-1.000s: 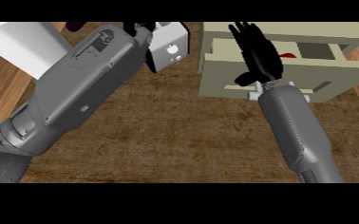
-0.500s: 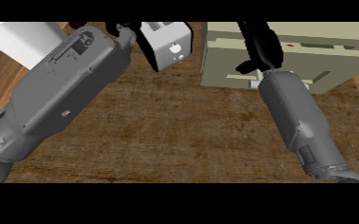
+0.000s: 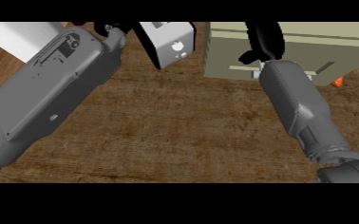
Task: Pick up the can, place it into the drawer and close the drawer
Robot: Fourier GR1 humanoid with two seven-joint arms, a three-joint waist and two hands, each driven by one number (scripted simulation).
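Observation:
The beige drawer unit stands at the back right, its front face showing a flat handle strip. My right hand lies flat against that front, fingers straight and pointing away from me, running out past the top of the view. No can shows anywhere, and no open drawer interior is visible. Only a sliver of my left hand peeks out beyond the big grey left forearm at the upper left; its fingers are hidden.
A white box with a small logo sits tilted between the two arms. A white block lies at the far left. Something small and orange pokes out beside the unit's right side. Brown wooden countertop fills the foreground.
The right hand has pushed forward against the drawer unit. The open drawer interior with the red can, seen a second ago, no longer shows. The right forearm has moved forward, and the left forearm has shifted to the left.

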